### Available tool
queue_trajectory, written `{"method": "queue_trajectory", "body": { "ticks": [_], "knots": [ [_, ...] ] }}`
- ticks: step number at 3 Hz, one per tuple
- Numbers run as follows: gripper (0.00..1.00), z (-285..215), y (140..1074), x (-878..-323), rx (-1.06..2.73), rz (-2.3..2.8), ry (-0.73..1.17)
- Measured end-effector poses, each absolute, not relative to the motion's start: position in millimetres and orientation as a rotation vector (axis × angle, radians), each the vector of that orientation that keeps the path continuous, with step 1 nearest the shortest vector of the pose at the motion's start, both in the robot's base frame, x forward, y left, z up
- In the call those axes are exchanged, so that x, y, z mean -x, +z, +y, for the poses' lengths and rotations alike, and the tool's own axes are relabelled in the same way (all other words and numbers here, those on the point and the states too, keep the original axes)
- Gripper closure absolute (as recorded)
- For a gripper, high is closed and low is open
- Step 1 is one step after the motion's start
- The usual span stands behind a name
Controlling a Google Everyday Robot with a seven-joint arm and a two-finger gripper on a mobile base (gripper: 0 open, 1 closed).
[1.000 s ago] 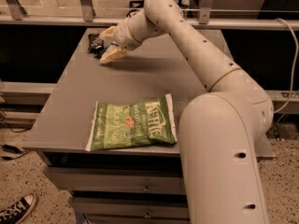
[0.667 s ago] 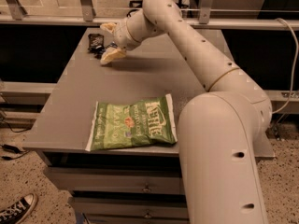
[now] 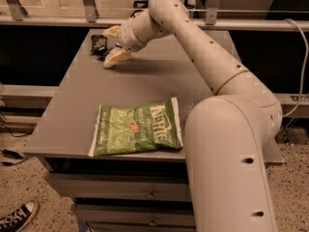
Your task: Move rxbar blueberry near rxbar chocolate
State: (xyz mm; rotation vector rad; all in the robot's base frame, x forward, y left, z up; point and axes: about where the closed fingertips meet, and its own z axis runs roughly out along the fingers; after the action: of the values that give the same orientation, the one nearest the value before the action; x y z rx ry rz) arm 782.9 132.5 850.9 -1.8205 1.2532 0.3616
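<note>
My gripper (image 3: pixel 114 44) is at the far left corner of the grey table (image 3: pixel 145 86), reaching in from the right. Its two pale fingers (image 3: pixel 116 57) stand apart. The rxbar chocolate (image 3: pixel 98 42), a small flat black wrapper with pale lettering, lies on the table just left of the fingers. A small dark wrapper, which I take for the rxbar blueberry (image 3: pixel 107 51), lies on the table between the fingertips, right beside the chocolate bar. The fingers hide most of it.
A large green chip bag (image 3: pixel 136 127) lies flat near the table's front edge. My arm (image 3: pixel 207 57) crosses the right half of the table. A metal rail (image 3: pixel 58 21) runs behind the table. Drawers (image 3: pixel 120 190) sit under the top.
The gripper has stayed at the far left corner. Its fingers look slightly further apart than a second ago. The bars and the chip bag have not moved.
</note>
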Motion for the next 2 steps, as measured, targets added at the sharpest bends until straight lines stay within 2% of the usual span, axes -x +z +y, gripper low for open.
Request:
{"method": "queue_trajectory", "body": {
  "ticks": [1, 2],
  "knots": [
    [0.26, 132.4, 851.6, -782.9, 1.82, 1.253, 0.362],
    [0.42, 132.4, 853.0, -782.8, 1.82, 1.253, 0.362]
  ]
}}
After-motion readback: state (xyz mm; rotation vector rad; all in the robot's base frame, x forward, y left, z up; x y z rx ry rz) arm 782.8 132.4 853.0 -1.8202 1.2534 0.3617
